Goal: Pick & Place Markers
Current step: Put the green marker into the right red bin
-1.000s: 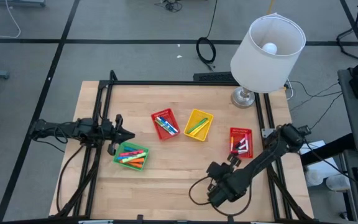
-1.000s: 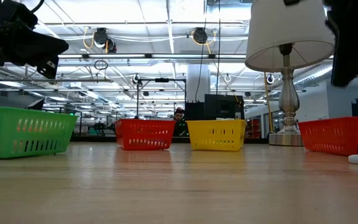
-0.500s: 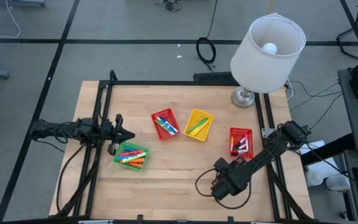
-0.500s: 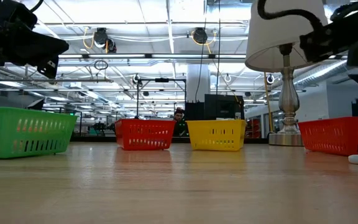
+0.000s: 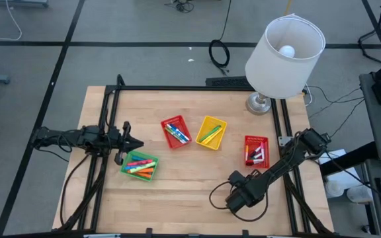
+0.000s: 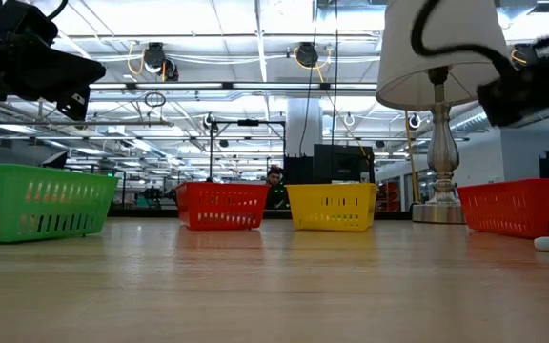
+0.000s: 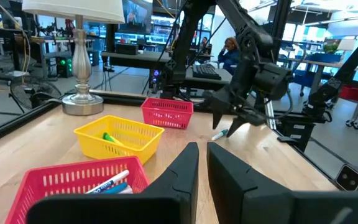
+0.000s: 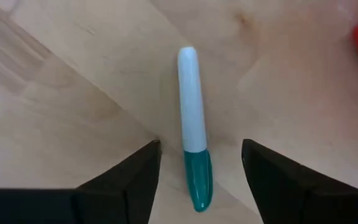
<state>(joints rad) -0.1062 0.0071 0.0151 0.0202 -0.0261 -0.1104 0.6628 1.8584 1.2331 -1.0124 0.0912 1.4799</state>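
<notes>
A white marker (image 8: 190, 99) with a teal cap lies flat on the wooden table, near its right front. My right gripper (image 8: 199, 144) points down over it, open, one finger on each side of the capped end and touching nothing. The left wrist view shows the same marker (image 7: 219, 134) under that gripper (image 7: 230, 122). More markers lie in the green basket (image 5: 139, 165), the left red basket (image 5: 176, 131), the yellow basket (image 5: 211, 132) and the right red basket (image 5: 256, 151). My left gripper (image 7: 202, 165) waits at the table's left, level, shut on nothing.
A lamp with a white shade (image 5: 284, 49) stands at the far right corner on its metal base (image 5: 259, 104). A black frame (image 5: 197, 88) runs along the table's edges. Bare wood (image 5: 184, 192) lies along the near edge, between the green basket and my right gripper.
My right gripper has come down toward the table and shifted a little, turning at the wrist as it sank. The marker and the baskets have stayed where they were.
</notes>
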